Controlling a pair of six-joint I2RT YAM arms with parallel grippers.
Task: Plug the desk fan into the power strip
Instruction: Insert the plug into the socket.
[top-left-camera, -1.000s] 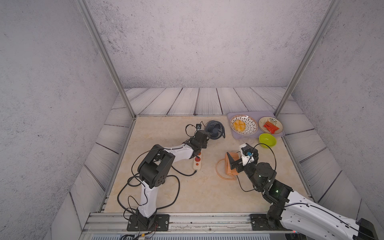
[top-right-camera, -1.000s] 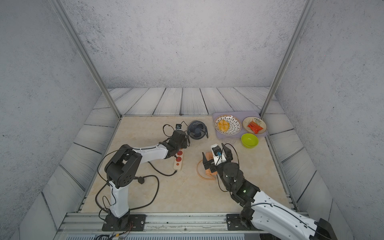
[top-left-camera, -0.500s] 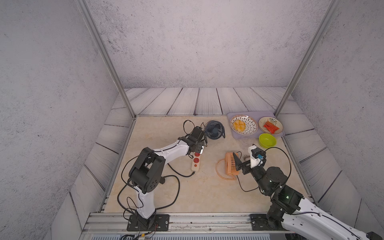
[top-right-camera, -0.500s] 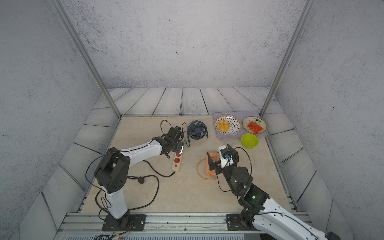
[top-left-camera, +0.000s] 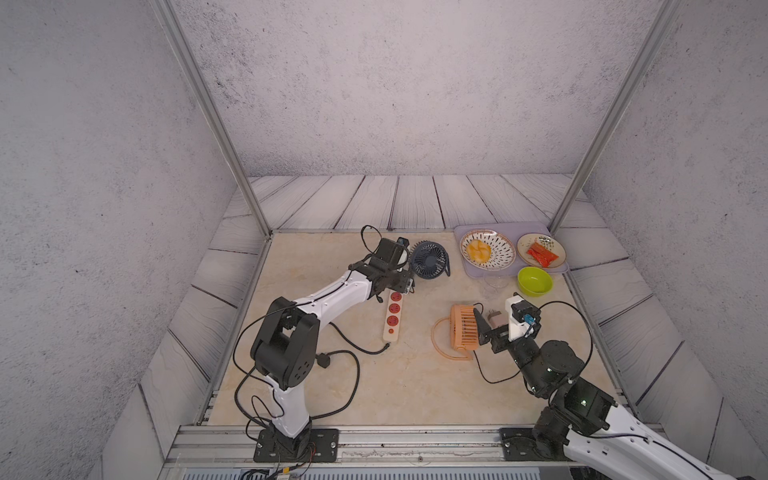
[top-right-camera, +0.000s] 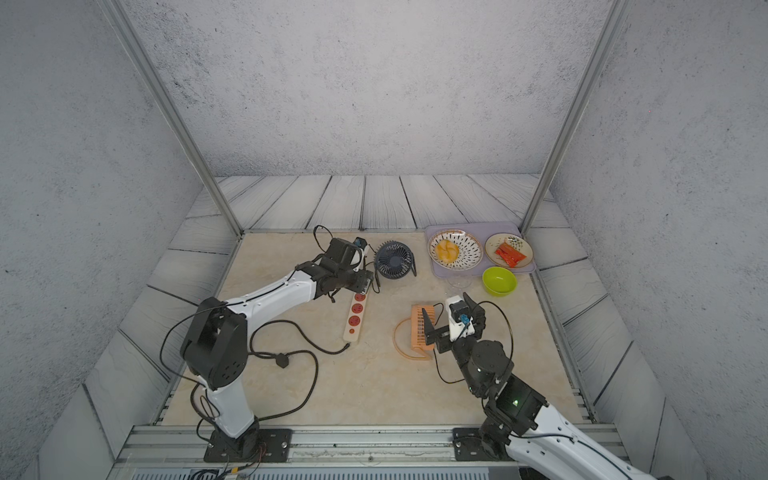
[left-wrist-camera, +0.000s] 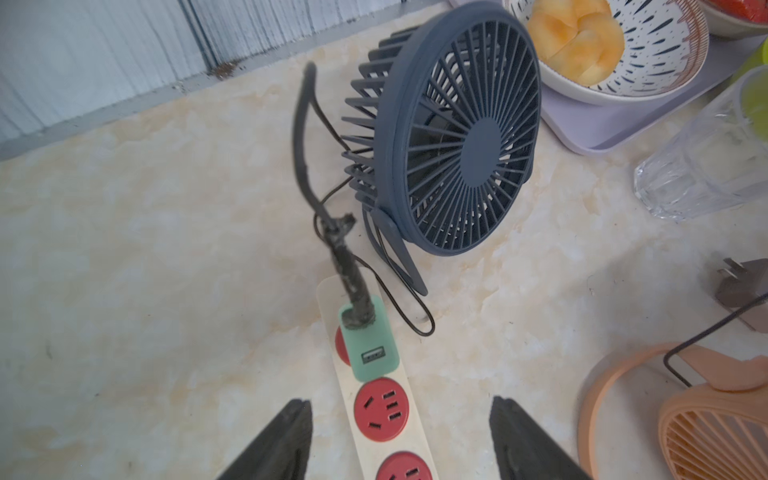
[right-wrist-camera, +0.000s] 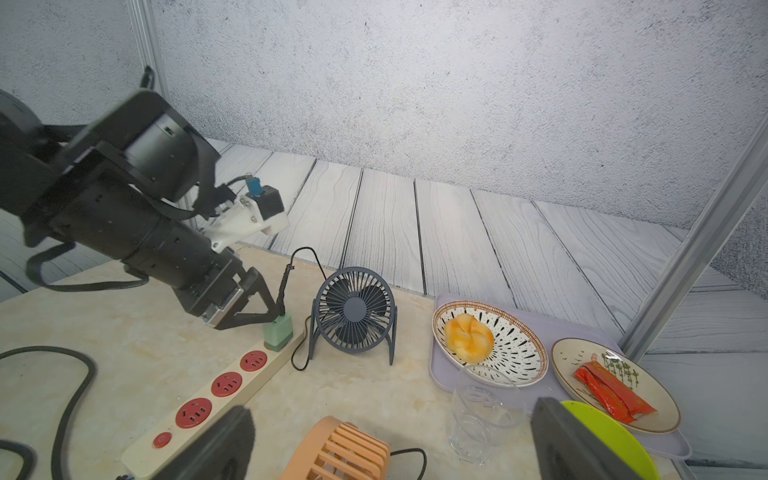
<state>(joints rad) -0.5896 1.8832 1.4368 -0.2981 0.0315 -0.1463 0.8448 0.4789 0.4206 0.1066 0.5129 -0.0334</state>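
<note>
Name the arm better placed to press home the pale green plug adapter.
Left, probably: left gripper open at the green adapter on the cream-white power strip; right gripper is by the orange slatted fan.

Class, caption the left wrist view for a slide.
Open left claw faces a green plug adapter seated in the cream power strip with red sockets, beside a dark blue desk fan.

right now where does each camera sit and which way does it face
Top views: high in front, looking down on the table; left arm, right arm show.
Left wrist: on left arm, facing blue fan and strip; open jaws show.
Right wrist: on right arm, facing fan, strip, left arm; open jaws show.
Wrists share fan, strip, green plug.
</note>
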